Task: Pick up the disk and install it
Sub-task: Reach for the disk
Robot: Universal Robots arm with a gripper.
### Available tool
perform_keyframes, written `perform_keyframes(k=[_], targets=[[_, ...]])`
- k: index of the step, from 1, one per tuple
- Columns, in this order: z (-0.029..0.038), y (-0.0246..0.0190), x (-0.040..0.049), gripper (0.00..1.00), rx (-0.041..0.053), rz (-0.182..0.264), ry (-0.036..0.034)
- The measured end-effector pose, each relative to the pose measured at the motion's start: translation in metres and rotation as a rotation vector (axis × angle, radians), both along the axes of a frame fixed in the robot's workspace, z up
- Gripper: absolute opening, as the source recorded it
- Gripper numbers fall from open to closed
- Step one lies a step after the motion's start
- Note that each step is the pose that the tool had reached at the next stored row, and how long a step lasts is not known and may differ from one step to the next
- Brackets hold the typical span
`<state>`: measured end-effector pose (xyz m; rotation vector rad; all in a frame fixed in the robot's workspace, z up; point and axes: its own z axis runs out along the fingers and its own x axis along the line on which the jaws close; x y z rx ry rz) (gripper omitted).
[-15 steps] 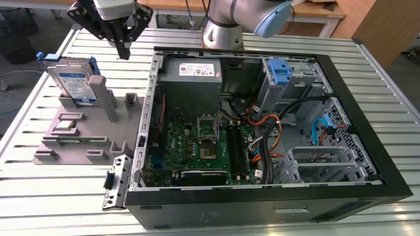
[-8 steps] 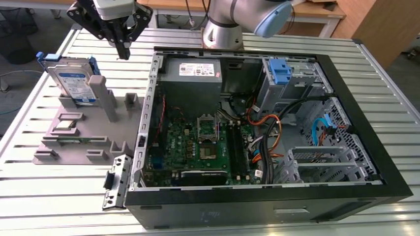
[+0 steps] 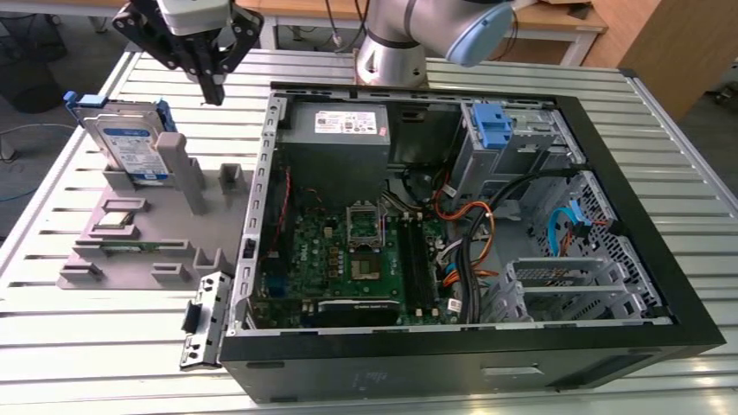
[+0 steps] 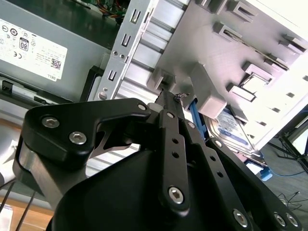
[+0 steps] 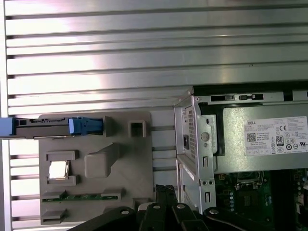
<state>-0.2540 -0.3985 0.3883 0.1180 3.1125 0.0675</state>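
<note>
One flat silver-metal hard drive with a blue-and-white label and blue plastic side rails, the disk [image 3: 124, 145], stands upright on edge in a slot of the grey plastic fixture plate [image 3: 162, 226] at the exterior view's left, not yet picked up. Just to its right, and higher, hangs the black two-finger gripper [image 3: 213, 95], its fingers pressed together on nothing. Further right lies the open black computer case [image 3: 640, 173] (motherboard exposed). The disk should handle as stiff, fairly dense and sensitive to knocks, with smooth flat faces. I judge the exposed upper part, pinched across both faces, the safest hold.
</note>
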Motion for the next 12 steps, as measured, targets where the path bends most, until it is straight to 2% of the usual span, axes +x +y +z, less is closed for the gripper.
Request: perform_keyframes(k=[9,12], targets=[[-0.0009,0.0000,-0.0126,0.10,0.0001,0.000,0.0000],[-0.0015,0.0000,-0.0204,0.10,0.0001,0.000,0.0000]])
